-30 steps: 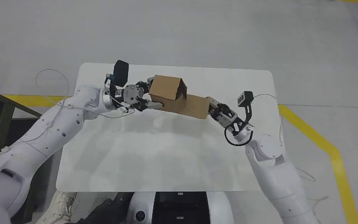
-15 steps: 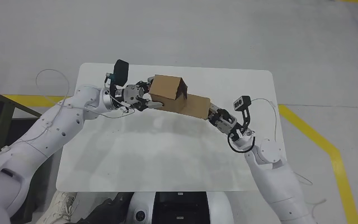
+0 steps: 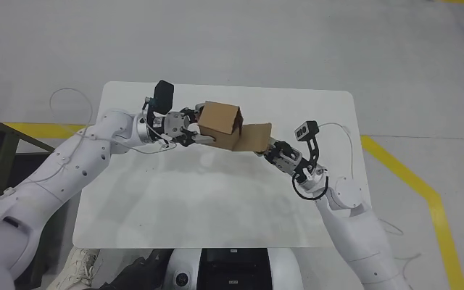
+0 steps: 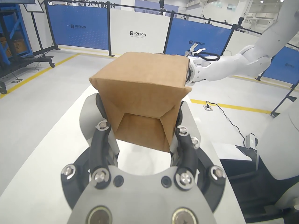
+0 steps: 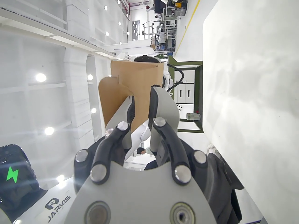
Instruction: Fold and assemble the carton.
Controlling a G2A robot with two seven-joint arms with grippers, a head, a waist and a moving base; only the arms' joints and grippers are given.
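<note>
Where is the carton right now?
In the top view, the carton is over the far half of the table, held between the left tool at one end and the right tool on its outstretched flap.

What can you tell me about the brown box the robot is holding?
The box is plain brown cardboard, half folded into a cube shape. The end facing the left gripper is closed, with flaps slanting inward, and that gripper clamps its two sides. A flat flap sticks out the other way, pinched by the right gripper. It looks held just above the white table.
</note>
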